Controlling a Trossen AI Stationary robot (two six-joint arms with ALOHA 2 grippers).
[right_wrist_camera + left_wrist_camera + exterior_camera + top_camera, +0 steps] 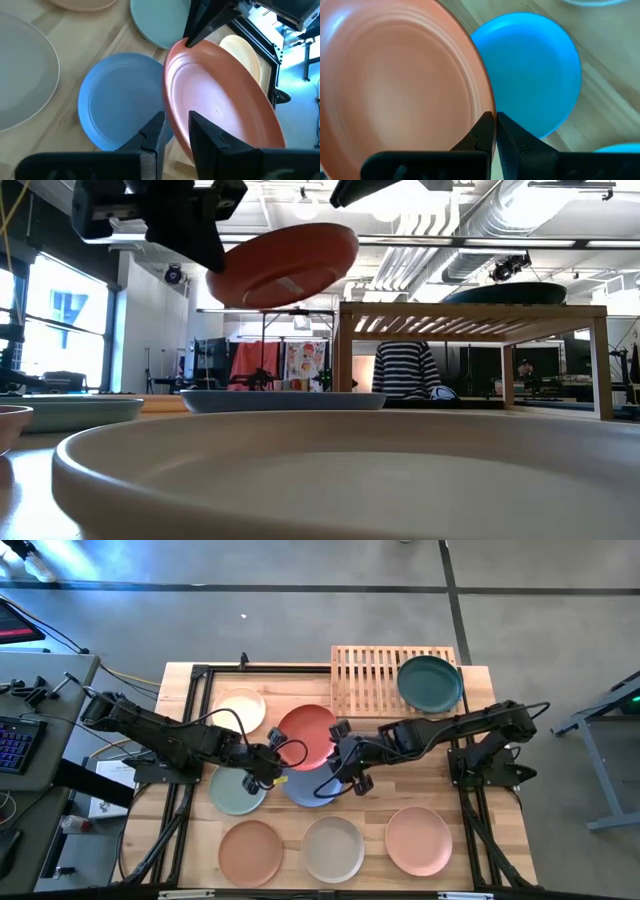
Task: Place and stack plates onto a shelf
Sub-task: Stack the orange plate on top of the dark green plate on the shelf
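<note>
Fingers of both grippers are at the edge of the round, matte red-orange plate (307,735): the left gripper (495,131) is clamped tight on one rim, the right gripper (176,131) is partly open around the same rim close by, with only the plate's edge between its fingers. In the low view, the plate is hanging tilted in the air, clear of the table and above the flat blue plate (120,100) lying on the planks.

The low light-wood slatted shelf (365,680) is standing at the table's far edge, with a dark teal plate (430,682) already sitting on its right part and its left part bare. To do this well, I judge that one arm should be releasing only when the other's hold is sure, since two arms pulling differently could twist the rim free. The carrying arm should then be levelling the plate and keeping it high enough to clear the shelf's front rail.
</note>
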